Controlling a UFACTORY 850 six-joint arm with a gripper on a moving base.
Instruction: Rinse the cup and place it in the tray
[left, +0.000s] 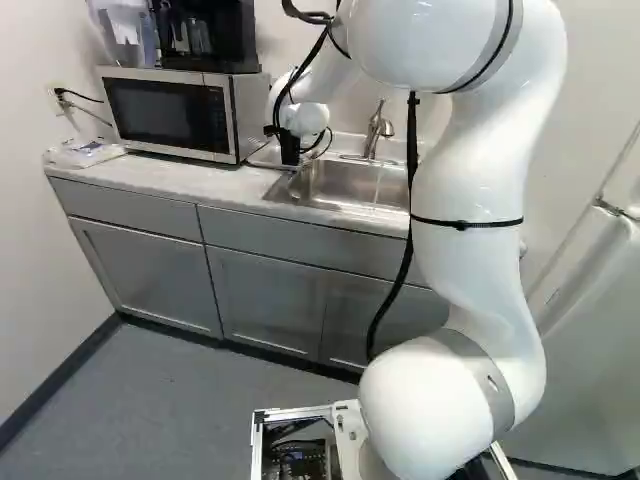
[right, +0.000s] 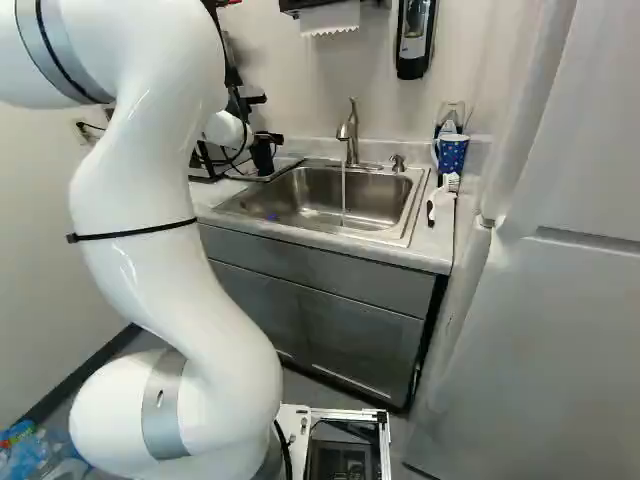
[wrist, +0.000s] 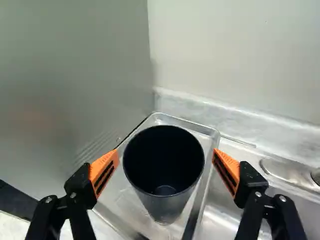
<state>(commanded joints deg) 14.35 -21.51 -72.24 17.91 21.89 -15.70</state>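
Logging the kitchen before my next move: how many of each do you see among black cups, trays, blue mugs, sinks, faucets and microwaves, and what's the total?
Black cup: 1
Tray: 1
Blue mug: 1
Sink: 1
Faucet: 1
Microwave: 1
Total: 6

- Pale walls (left: 30, 220), with a dark baseboard (left: 62, 375) along the bottom
- Gray floor (left: 150, 400)
- Gray cabinets (left: 265, 300) under the light-topped table (left: 210, 180)
- Microwave (left: 170, 112) on the table, a black appliance (left: 208, 35) on top
- Tall white unit (right: 550, 320) at the right of the right base view
- Black dispenser (right: 413, 45) on the wall
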